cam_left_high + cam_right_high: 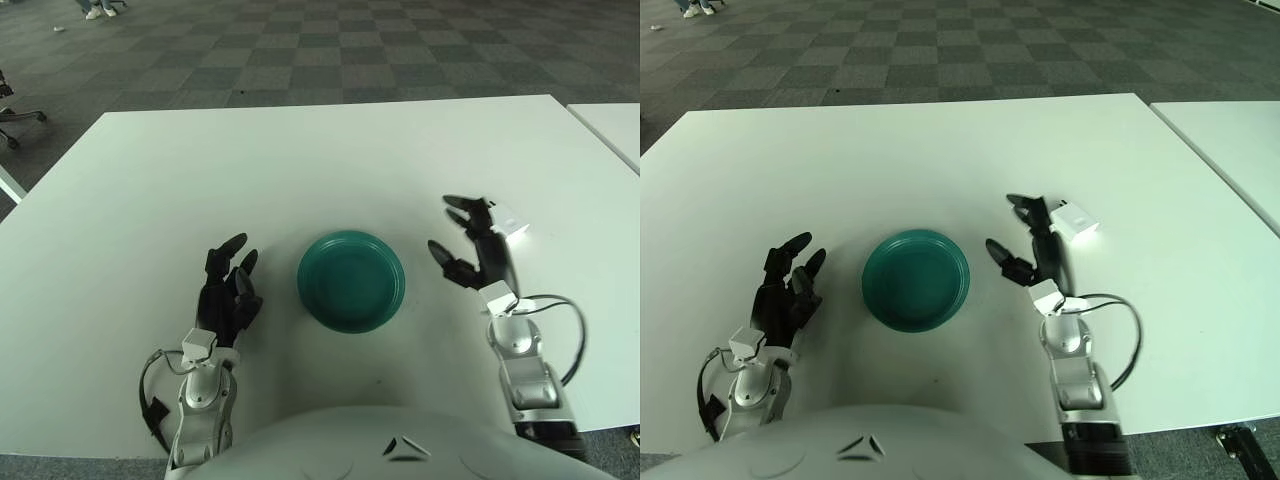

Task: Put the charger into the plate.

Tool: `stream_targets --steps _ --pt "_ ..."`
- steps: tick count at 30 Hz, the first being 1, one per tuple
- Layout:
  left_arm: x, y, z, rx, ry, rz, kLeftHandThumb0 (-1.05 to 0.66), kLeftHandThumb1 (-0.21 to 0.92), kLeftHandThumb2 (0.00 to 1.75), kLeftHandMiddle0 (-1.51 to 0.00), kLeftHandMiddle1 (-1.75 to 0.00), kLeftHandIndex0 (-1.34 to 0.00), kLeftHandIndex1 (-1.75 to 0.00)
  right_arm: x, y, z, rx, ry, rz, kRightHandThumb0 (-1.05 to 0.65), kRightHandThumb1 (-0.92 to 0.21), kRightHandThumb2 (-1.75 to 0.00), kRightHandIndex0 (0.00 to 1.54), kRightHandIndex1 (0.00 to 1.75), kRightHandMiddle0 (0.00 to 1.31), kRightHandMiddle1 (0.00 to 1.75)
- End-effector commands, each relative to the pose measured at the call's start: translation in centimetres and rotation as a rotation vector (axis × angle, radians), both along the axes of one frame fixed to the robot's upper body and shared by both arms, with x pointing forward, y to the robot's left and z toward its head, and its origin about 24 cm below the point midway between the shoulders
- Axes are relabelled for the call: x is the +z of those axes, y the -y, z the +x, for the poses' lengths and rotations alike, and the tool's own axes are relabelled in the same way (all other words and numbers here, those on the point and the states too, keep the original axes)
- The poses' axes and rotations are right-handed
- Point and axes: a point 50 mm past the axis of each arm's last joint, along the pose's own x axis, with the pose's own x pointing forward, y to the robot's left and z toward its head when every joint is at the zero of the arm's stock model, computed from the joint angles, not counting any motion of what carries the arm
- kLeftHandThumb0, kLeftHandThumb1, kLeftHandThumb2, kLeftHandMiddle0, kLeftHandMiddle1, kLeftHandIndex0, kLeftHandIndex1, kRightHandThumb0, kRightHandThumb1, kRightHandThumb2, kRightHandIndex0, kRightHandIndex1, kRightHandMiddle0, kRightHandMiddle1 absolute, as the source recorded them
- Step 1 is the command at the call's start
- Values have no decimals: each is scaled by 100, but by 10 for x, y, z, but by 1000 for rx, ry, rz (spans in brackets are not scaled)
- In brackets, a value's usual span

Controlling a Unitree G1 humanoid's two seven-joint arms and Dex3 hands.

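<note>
Right hand point(1032, 240) raised with fingers spread wide and holding nothing, apparently to straddle the white charger point(1074, 220), which lies on the table point(300, 160) just right of the knuckles, contact not discernible; green plate point(351, 281) lies empty beside the thumb, between both hands; left hand point(228, 288) shows idle left of the plate, fingers loosely open.

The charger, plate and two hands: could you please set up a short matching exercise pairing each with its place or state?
Things:
1. charger
2. plate
3. left hand
4. right hand

Places or states:
A. teal, with nothing in it
B. fingers spread, reaching just left of the white block
C. white, on the table right of the plate
D. open, showing left of the plate

Pairs: 1-C, 2-A, 3-D, 4-B
</note>
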Motion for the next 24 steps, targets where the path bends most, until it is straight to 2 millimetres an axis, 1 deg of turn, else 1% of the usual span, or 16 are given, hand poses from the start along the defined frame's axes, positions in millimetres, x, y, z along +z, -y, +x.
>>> stream_targets --steps 1,4,6,10,13,17,24 --pt "-6 -2 -1 1 -31 -17 -81 92 93 -51 -23 -22 -104 17 8 9 -115 173 -190 -68 -92 -53 43 10 0 97" --pt "-6 -2 -1 7 -32 -12 -81 92 93 -51 -24 -23 -105 18 10 11 -237 202 -316 -73 -92 -58 42 9 0 94" --pt "-6 -2 -1 9 -32 -11 -81 92 93 -49 -27 -23 -105 17 10 11 -282 203 -357 -76 -92 -61 42 9 0 93" --pt "-6 -3 -1 3 -29 -7 -82 92 92 -43 -38 -22 -106 4 19 17 -363 140 -443 -82 -92 -66 42 8 0 89" --pt "-6 -4 -1 1 -27 -4 -82 92 92 -41 -41 -20 -106 1 20 20 -391 102 -489 -85 -92 -69 40 7 0 85" --pt "-6 -5 -1 -7 -22 -5 -82 92 92 -39 -43 -20 -106 -8 28 33 -422 21 -550 -89 -92 -73 36 5 0 80" --pt "-6 -9 -1 -21 -24 -16 -80 92 91 -37 -44 -21 -106 -10 29 46 -470 -75 -594 -97 -92 -74 30 1 0 73"
